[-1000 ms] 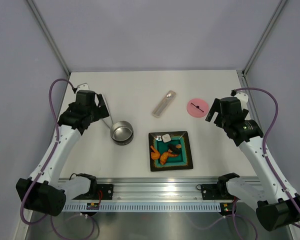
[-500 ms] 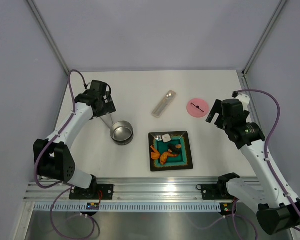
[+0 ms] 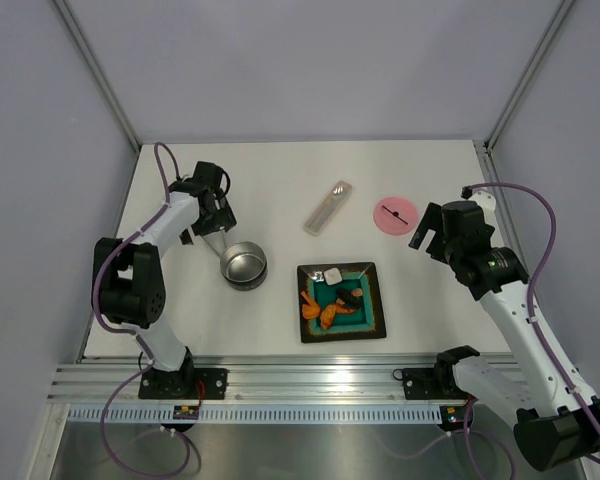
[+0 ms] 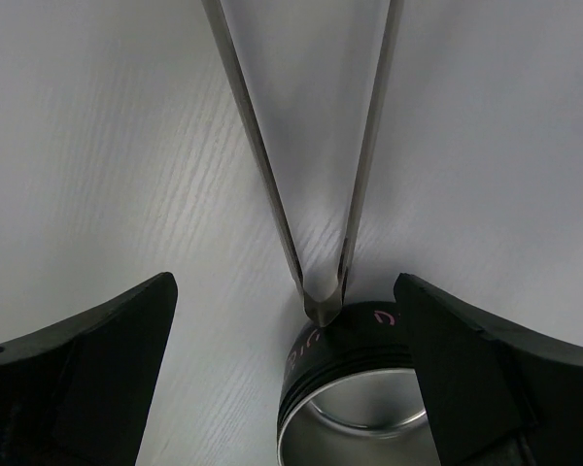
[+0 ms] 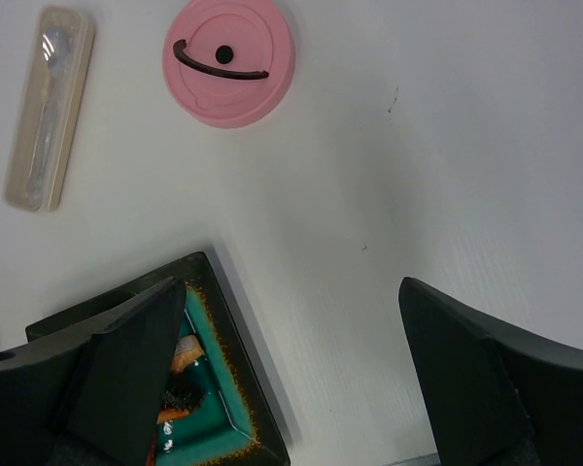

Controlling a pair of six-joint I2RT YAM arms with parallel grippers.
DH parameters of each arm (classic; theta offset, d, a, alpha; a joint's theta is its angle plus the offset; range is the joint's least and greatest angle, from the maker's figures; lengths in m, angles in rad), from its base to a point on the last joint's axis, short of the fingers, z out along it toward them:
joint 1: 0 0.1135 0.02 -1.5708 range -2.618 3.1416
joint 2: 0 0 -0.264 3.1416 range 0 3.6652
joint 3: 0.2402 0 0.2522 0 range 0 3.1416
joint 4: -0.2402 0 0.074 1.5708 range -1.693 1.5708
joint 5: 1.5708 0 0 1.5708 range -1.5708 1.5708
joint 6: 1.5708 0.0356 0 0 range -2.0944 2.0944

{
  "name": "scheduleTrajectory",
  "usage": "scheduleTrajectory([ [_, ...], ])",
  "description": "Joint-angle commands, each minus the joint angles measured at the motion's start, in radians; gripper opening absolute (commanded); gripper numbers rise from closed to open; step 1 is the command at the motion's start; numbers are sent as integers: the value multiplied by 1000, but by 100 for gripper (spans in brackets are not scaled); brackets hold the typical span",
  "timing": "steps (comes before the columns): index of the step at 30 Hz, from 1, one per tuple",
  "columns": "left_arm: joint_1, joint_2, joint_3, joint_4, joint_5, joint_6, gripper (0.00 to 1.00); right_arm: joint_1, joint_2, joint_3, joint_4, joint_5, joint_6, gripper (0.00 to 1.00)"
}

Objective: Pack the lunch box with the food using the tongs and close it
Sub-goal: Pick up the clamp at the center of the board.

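One empty lunch box (image 3: 243,266) sits left of one plate (image 3: 379,300) of food (image 3: 330,310); left claw (image 3: 218,222) and right claw (image 3: 425,232) gape, unladen.

tongs (image 4: 262,165) behind tin (image 3: 243,266), touching; plate (image 3: 378,300) right of tin

1 ea: tin (image 3: 243,266), lid (image 3: 394,215), tongs (image 4: 322,302), plate (image 3: 303,305), utensil (image 3: 328,207), white food pc (image 3: 332,275).
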Motion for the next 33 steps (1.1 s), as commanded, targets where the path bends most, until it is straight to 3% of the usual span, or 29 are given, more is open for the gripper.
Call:
scheduleTrajectory([
  [1,13,44,36,47,2,-47,99,0,-28,-1,13,-21,9,100],
  [8,51,150,64,108,24,-61,99,0,-57,-10,5,-31,15,99],
  [16,69,234,97,141,56,-64,88,0,-74,-10,1,-41,21,100],
  [25,97,300,105,174,61,-56,82,0,-92,-18,-9,-47,32,99],
  [32,115,351,156,161,56,-10,61,0,-98,-15,-12,-50,35,100],
  [33,123,357,163,158,56,-1,52,0,-98,-15,-13,-48,38,99],
])
